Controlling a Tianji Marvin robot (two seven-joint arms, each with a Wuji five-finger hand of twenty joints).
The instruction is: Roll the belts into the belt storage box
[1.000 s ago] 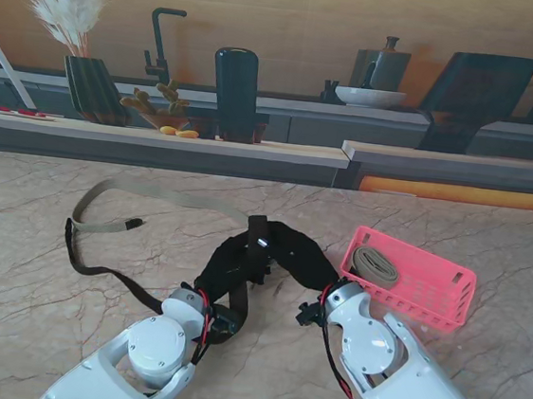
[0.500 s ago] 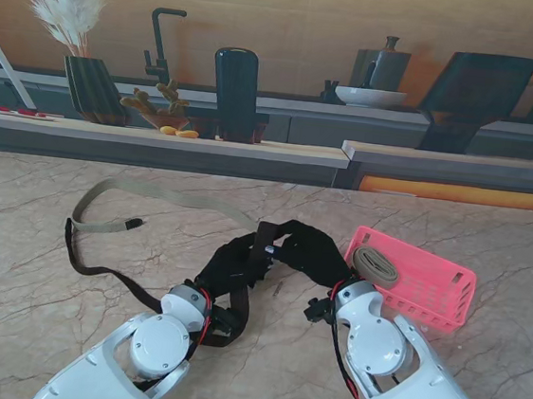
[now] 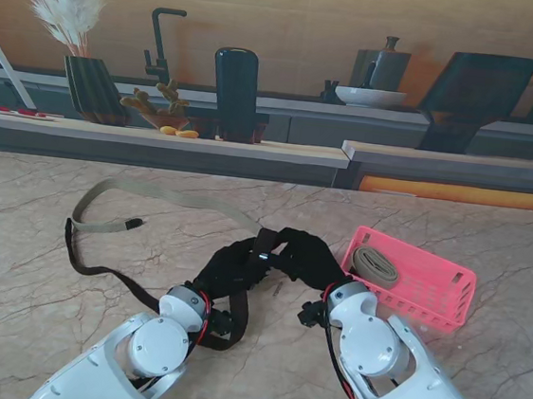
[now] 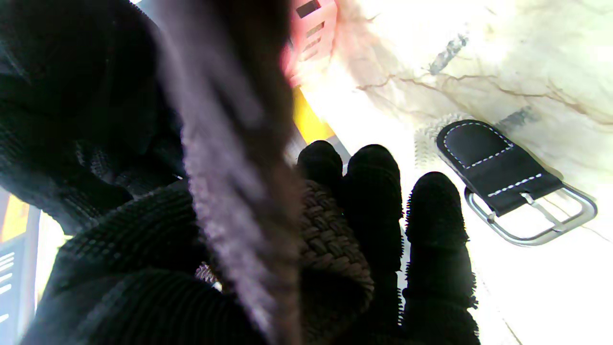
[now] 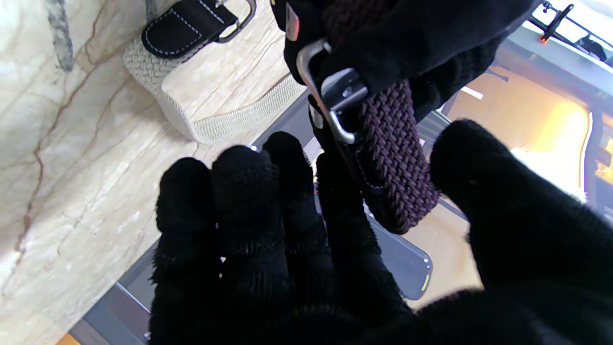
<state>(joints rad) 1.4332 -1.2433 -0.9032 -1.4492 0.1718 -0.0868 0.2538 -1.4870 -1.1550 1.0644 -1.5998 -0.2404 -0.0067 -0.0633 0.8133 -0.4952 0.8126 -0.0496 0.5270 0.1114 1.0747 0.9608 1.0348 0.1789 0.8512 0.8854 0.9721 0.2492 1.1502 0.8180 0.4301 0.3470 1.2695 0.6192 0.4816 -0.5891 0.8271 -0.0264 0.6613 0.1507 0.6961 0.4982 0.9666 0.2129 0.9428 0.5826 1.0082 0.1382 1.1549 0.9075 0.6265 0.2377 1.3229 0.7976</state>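
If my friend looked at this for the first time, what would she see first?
Probably the bright pink basket on the right side of the marble table, with a rolled beige belt inside. Next, the two black-gloved robot hands, left robot hand and right robot hand, meeting mid-table around a dark braided belt with a silver buckle.

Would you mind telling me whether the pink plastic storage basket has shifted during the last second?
No. The pink plastic storage basket sits at the same spot on the marble table, a rolled beige belt inside.
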